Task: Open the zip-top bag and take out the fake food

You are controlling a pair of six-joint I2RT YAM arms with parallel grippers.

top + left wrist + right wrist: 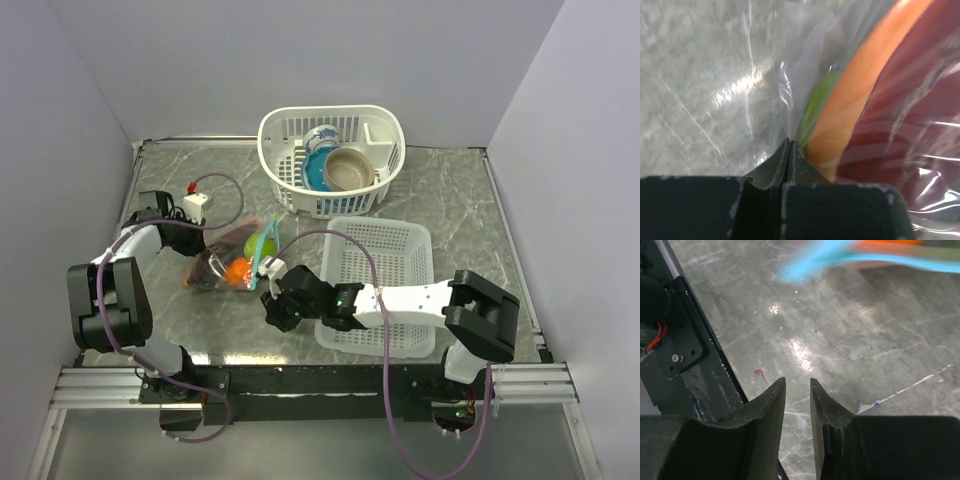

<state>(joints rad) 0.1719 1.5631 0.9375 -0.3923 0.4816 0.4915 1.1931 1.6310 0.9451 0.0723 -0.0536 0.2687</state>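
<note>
The zip-top bag (228, 262) lies on the table left of centre, with its teal-blue zip strip (265, 252) on its right edge. Inside it are a green fruit (254, 241), an orange ball (239, 270) and a dark purple piece (206, 270). My left gripper (193, 243) is at the bag's left end. In the left wrist view it (789, 142) is shut on the clear film (765, 75), with orange and dark red pieces (860, 95) close behind the plastic. My right gripper (273, 292) hovers just short of the zip strip (810, 262). It (797, 382) is slightly open and empty over bare table.
A white basket (275, 150) at the back holds a blue bowl (318, 172) and a tan bowl (349, 169). A white mesh tray (415, 250) lies under my right arm. A small white box (196, 203) with a cable is the camera on my left gripper. Grey walls enclose the table.
</note>
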